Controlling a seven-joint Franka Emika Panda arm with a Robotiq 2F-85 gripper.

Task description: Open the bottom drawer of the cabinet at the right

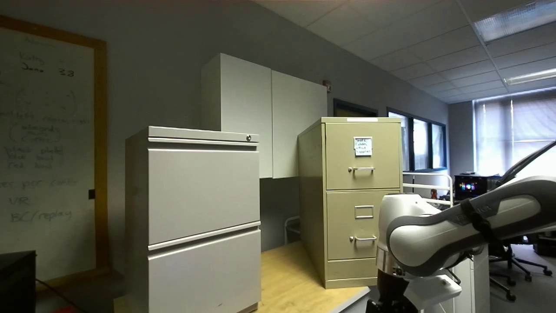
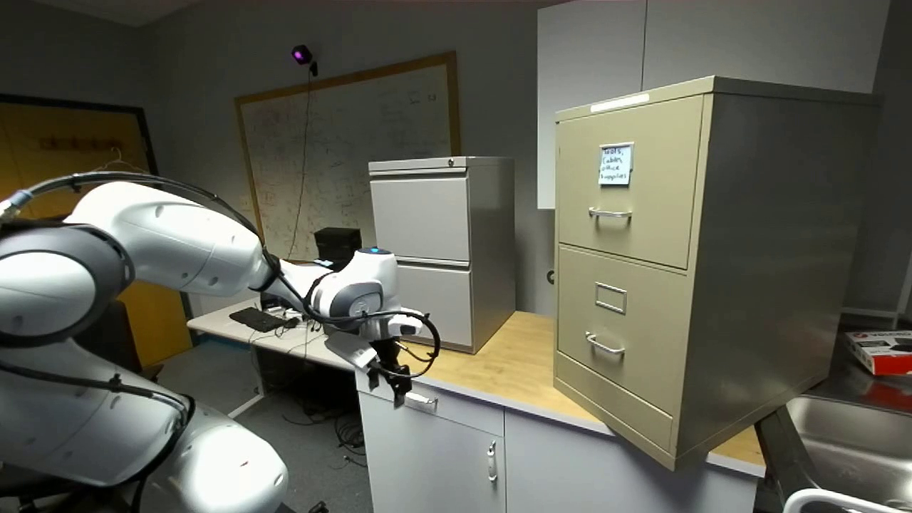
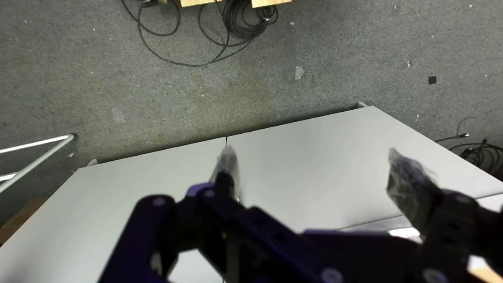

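Note:
The beige two-drawer cabinet [image 1: 310,195] stands on the wooden countertop at the right in both exterior views [image 2: 769,249]. Its bottom drawer [image 1: 341,226] is shut; this also shows in an exterior view [image 2: 652,328]. The drawer has a metal bar handle [image 1: 365,238], seen in both exterior views [image 2: 604,344]. My gripper [image 2: 401,388] is in front of the counter edge, lower than the handle and apart from the cabinet. In the wrist view the gripper [image 3: 310,151] is open and empty, its wrapped fingertips wide apart. The beige cabinet is out of the wrist view.
A grey two-drawer cabinet [image 1: 204,195] stands on the same countertop [image 2: 513,363]. White cupboard doors [image 2: 442,456] with a handle [image 2: 491,460] are below it. A sink [image 2: 848,442] is beside the beige cabinet. Cables [image 3: 243,23] lie on the floor.

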